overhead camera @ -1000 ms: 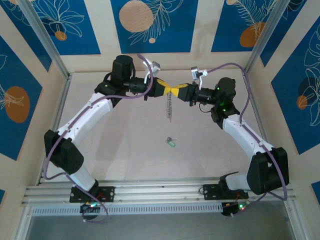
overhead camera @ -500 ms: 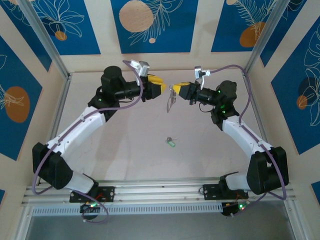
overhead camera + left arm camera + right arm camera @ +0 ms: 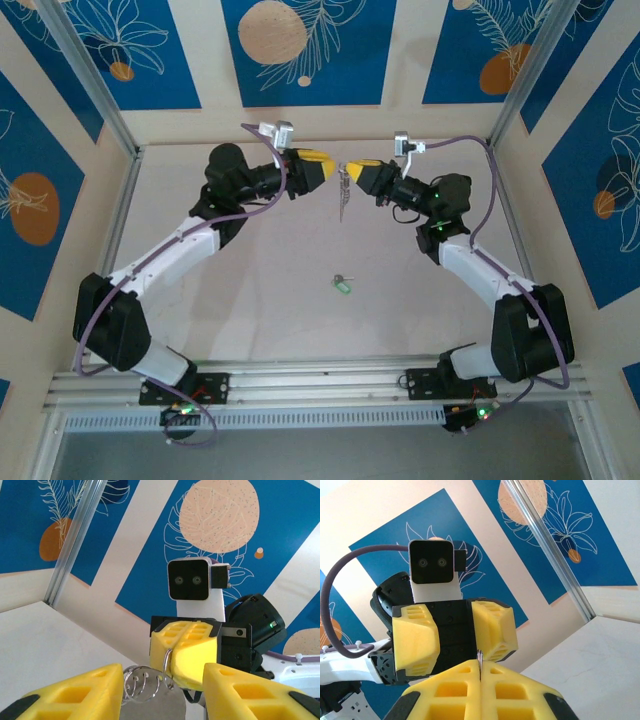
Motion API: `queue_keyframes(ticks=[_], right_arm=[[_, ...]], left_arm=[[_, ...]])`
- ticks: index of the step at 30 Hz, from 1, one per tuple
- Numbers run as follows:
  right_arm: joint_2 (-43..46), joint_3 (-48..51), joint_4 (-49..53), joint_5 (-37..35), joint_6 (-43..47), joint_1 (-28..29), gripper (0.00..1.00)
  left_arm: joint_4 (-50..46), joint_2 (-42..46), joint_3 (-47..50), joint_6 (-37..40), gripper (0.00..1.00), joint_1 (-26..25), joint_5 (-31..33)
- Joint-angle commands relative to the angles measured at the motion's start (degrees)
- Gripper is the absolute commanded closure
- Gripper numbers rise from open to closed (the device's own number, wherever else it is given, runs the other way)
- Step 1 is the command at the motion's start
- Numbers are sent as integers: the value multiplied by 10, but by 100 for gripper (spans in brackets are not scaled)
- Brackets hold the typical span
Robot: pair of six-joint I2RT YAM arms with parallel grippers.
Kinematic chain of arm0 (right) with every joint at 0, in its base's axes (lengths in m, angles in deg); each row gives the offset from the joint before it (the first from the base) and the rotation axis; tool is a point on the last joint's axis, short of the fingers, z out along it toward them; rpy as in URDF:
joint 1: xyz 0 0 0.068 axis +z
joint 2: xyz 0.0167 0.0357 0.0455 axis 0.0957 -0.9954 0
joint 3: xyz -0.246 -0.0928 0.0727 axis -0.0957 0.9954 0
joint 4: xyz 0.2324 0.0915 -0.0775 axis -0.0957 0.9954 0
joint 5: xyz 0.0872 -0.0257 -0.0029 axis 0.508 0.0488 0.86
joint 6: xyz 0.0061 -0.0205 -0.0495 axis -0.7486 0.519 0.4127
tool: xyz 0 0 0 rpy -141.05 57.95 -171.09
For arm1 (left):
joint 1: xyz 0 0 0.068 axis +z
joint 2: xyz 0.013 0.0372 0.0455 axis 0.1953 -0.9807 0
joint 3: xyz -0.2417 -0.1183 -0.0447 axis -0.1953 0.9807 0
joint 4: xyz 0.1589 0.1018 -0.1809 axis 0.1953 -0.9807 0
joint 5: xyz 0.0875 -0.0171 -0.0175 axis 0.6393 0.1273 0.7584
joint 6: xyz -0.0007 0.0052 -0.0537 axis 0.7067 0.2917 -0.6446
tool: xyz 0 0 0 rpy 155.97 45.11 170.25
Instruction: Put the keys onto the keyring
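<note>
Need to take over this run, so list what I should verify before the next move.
1. Right gripper shut on the keyring: ok.
2. Left gripper open, facing the keyring: ok.
3. Keyring hanging free below the right gripper: ok.
4. Green-headed key on the keyring: not ok; it lies on the table, in neither gripper.
5. Where the keyring's split sits: cannot tell.

There is one keyring [image 3: 343,190]. One green-headed key [image 3: 343,284] lies near the middle of the table [image 3: 250,300]. The grippers number two: the left gripper [image 3: 328,172] and the right gripper [image 3: 352,172].
</note>
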Motion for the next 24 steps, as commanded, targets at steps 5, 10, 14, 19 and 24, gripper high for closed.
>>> queue_keyframes(ticks=[5, 10, 14, 19, 24], right_arm=[[-9, -18, -38, -21, -10, 16, 100], [-11, -21, -38, -24, -10, 19, 100], [-13, -23, -36, -26, -9, 19, 100], [-15, -27, -38, -27, -11, 20, 100], [-17, -28, -38, -28, -12, 19, 100]], left_arm=[[57, -14, 1, -28, 55, -4, -25], [65, -20, 3, -31, 56, -4, -31], [71, -23, 5, -33, 58, -4, -39], [89, -30, 5, -44, 62, -6, -52], [101, -38, 1, -51, 69, -10, -61]])
